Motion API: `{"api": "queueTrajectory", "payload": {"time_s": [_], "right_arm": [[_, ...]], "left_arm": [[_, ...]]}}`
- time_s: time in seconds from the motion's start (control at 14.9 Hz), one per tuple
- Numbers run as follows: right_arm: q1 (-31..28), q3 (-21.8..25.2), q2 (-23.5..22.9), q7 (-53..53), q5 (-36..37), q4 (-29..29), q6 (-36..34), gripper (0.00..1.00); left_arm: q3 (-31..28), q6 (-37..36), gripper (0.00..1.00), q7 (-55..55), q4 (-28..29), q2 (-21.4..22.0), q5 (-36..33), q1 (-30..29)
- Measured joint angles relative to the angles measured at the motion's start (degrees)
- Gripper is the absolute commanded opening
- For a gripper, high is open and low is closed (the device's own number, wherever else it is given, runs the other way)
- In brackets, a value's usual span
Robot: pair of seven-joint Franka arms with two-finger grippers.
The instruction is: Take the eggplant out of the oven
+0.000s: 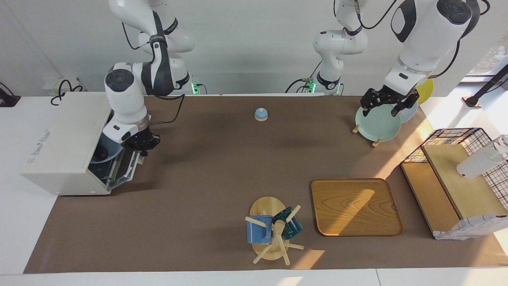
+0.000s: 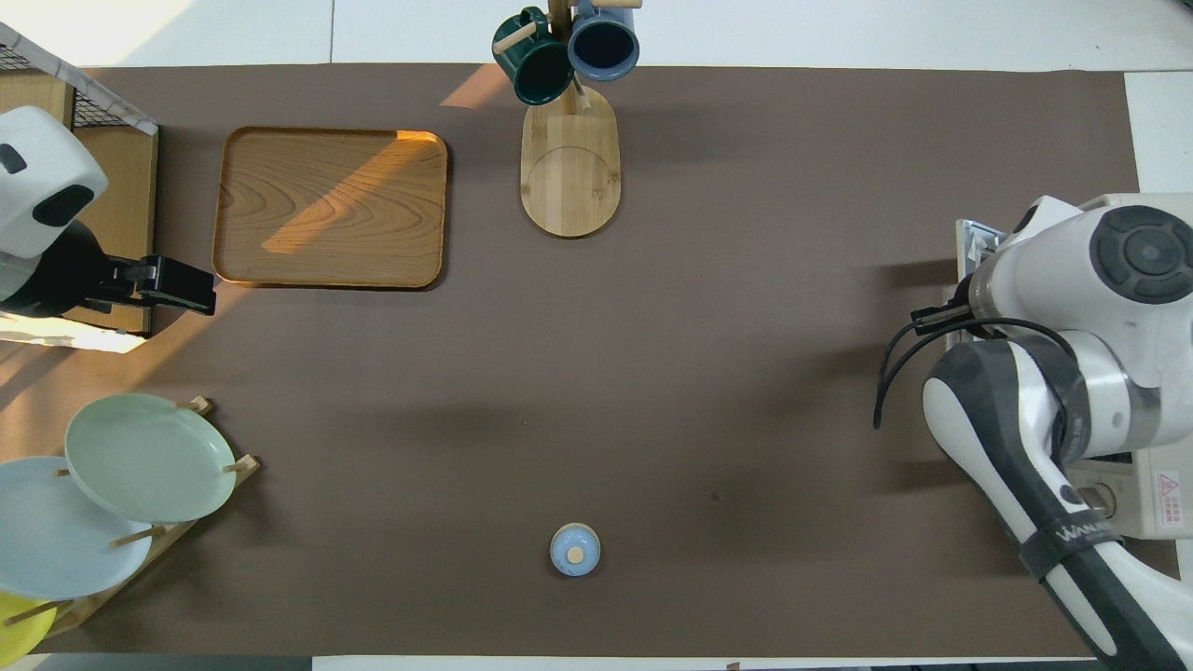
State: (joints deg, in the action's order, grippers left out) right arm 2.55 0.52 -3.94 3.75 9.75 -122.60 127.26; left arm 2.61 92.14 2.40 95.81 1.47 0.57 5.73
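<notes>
The cream-white oven [image 1: 63, 147] stands at the right arm's end of the table, and its dark glass door [image 1: 126, 169] is only partway open. Inside, a pale blue dish [image 1: 107, 155] holds a small dark shape, the eggplant [image 1: 102, 151], which is mostly hidden. My right gripper [image 1: 141, 146] is at the oven's mouth, just over the door's upper edge. In the overhead view the right arm covers that gripper, and only parts of the oven [image 2: 1151, 508] show. My left gripper [image 1: 383, 109] waits open and empty between the plate rack and the shelf; it also shows in the overhead view [image 2: 182, 287].
A plate rack with a green plate [image 1: 377, 124] stands near the left arm's base. A small blue bell [image 1: 261, 114] lies mid-table near the robots. A wooden tray [image 1: 355, 206], a mug tree with two mugs [image 1: 272, 230] and a wire-and-wood shelf [image 1: 456, 182] stand farther out.
</notes>
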Motion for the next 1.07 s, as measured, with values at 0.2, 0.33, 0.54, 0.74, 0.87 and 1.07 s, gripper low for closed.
{"api": "queueTrajectory", "payload": {"time_s": [0.2,0.33,0.54,0.74,0.87,1.07], "right_arm": [[0.4,-0.2,-3.6,-1.0,-1.9,-1.6,5.5,0.00],[0.3,-0.1,-5.3,-1.0,-3.2,-1.7,6.8,0.00],[0.1,-0.1,-7.0,-1.6,-4.1,-1.6,7.8,0.00],[0.4,-0.2,-7.3,-3.6,-4.9,-1.4,7.8,0.00],[1.8,-0.3,-7.3,-4.9,-7.6,-1.1,7.7,0.00],[4.7,-0.3,-7.0,-7.0,-8.6,1.4,3.4,0.16]], "left_arm": [[0.0,0.0,1.00,0.0,0.0,0.0,0.0,0.0],[0.0,0.0,1.00,0.0,0.0,0.0,0.0,0.0],[0.0,0.0,1.00,0.0,0.0,0.0,0.0,0.0],[0.0,0.0,1.00,0.0,0.0,0.0,0.0,0.0],[0.0,0.0,1.00,0.0,0.0,0.0,0.0,0.0],[0.0,0.0,1.00,0.0,0.0,0.0,0.0,0.0]]}}
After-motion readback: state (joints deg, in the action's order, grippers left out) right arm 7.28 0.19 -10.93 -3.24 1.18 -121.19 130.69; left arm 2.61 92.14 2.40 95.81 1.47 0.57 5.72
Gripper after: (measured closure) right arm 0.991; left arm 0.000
